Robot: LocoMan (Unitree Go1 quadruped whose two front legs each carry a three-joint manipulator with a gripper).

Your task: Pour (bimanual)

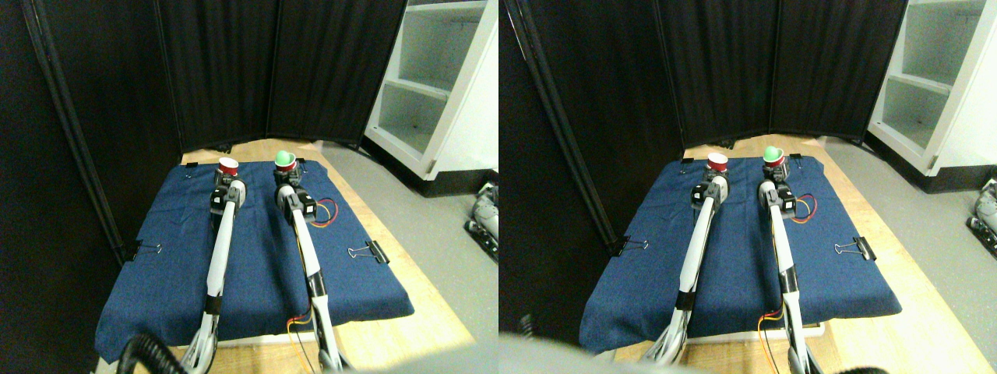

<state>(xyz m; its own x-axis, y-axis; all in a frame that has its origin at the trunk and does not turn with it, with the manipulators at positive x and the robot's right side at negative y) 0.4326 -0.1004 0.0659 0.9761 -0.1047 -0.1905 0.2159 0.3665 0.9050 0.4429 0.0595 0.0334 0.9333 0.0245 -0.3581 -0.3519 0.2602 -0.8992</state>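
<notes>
- A wooden bench is covered by a dark blue cloth, held down with binder clips at the sides.
- Two pale manipulators reach away from the camera across the cloth, side by side.
- The left gripper sits at a red cup with a white rim, near the far edge of the cloth.
- The right gripper sits at a red cup with a green ball in it, just beside the other one but apart from it.
- Both cups look upright; whether either is lifted off the cloth cannot be told.
- The grippers are small and dark here; whether their jaws are clenched on the cups or released cannot be told.
- Judged step: grasping both cups, before any pouring.
- The next move likely calls for a firm hold, then bringing one cup over the other and tilting it.
</notes>
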